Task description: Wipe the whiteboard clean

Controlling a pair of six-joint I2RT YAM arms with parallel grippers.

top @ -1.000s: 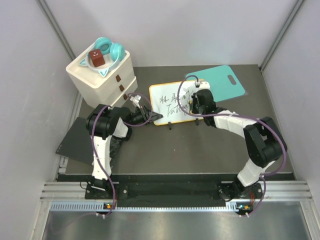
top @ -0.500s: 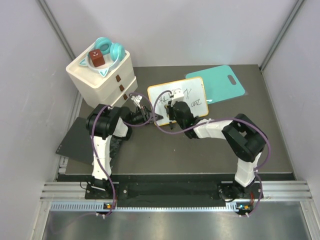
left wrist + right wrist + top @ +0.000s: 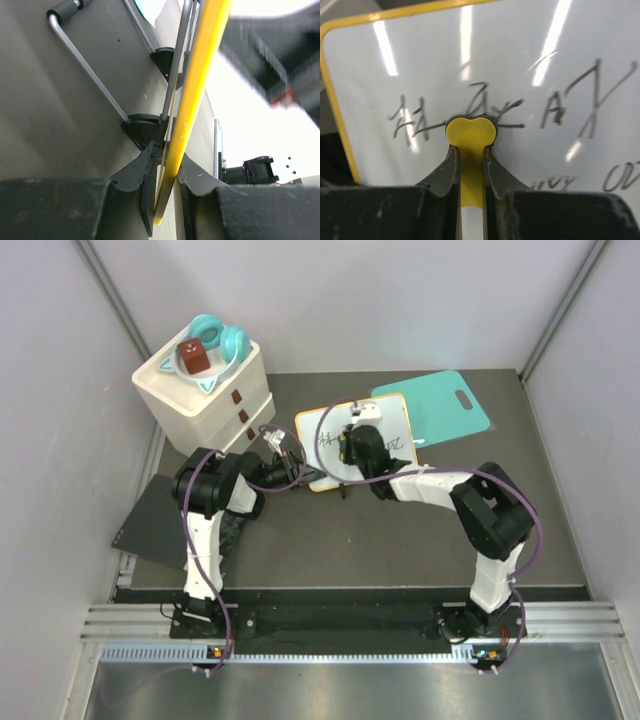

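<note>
Whiteboard [image 3: 320, 445] stood just beside the teal cutting board [image 3: 450, 405], frame [image 3: 200, 75] clamped in my left pincer [image 3: 167, 152]; my right pincer [image 3: 470, 147], closed on the yellow eraser [image 3: 470, 131], needed, I judged, firm overlapping strokes over the writing [image 3: 560, 110].

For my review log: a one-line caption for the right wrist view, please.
Right gripper, shut on a yellow heart-shaped eraser, holds it at the black handwriting on the yellow-framed whiteboard.

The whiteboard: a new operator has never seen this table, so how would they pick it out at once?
On the dark table, look between the white drawer unit at back left and the teal cutting board at back right. The whiteboard sits there. Only it has a yellow frame and black handwriting on white.
</note>
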